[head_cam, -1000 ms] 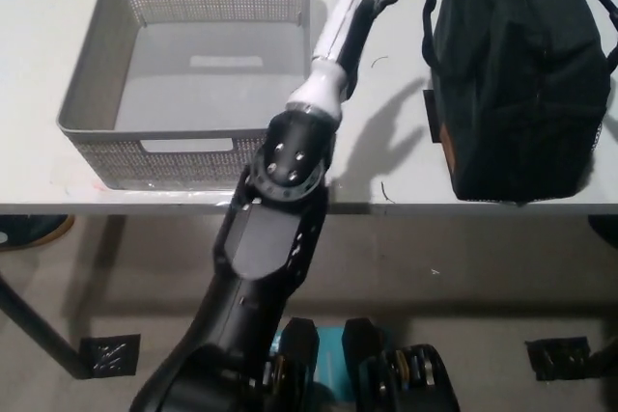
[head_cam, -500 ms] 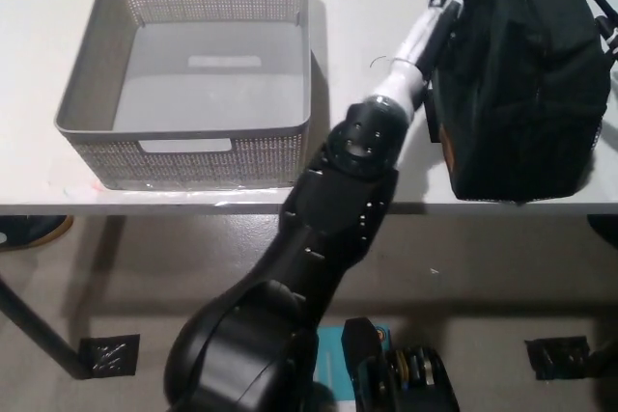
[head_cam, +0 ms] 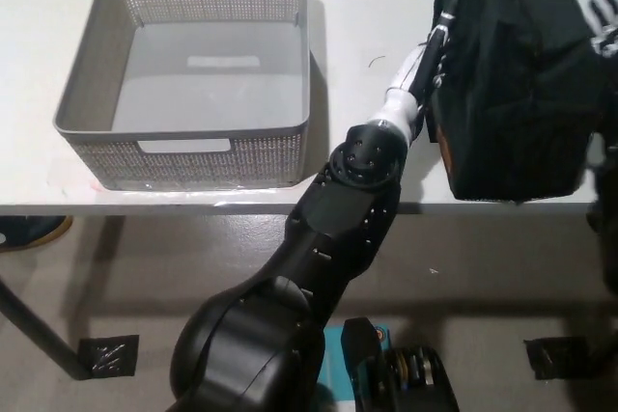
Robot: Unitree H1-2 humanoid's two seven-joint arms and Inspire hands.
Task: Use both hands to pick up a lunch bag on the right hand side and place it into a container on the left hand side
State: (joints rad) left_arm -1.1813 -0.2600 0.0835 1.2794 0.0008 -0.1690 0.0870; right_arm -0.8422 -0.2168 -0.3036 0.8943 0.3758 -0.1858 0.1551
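Head view: black lunch bag (head_cam: 512,74) at the tabletop's (head_cam: 357,7) right end, a hand at each flank.

Soft, dark, boxy, standing upright by the front right corner, top reaching to the far edge; a small orange patch low on its left face, a carry strap curving at the upper left. Grey perforated container (head_cam: 193,74) on the left half of the tabletop, near the front edge, well apart from the bag. Left hand (head_cam: 446,21) pressed against the bag's left side, dark on dark, fingers hard to make out, spread or closed impossible to tell. Right hand (head_cam: 603,14) at the bag's right side, cut off by the picture's edge, fingertips apart and pointing up, no grip visible. Bag's right flank mostly in frame.
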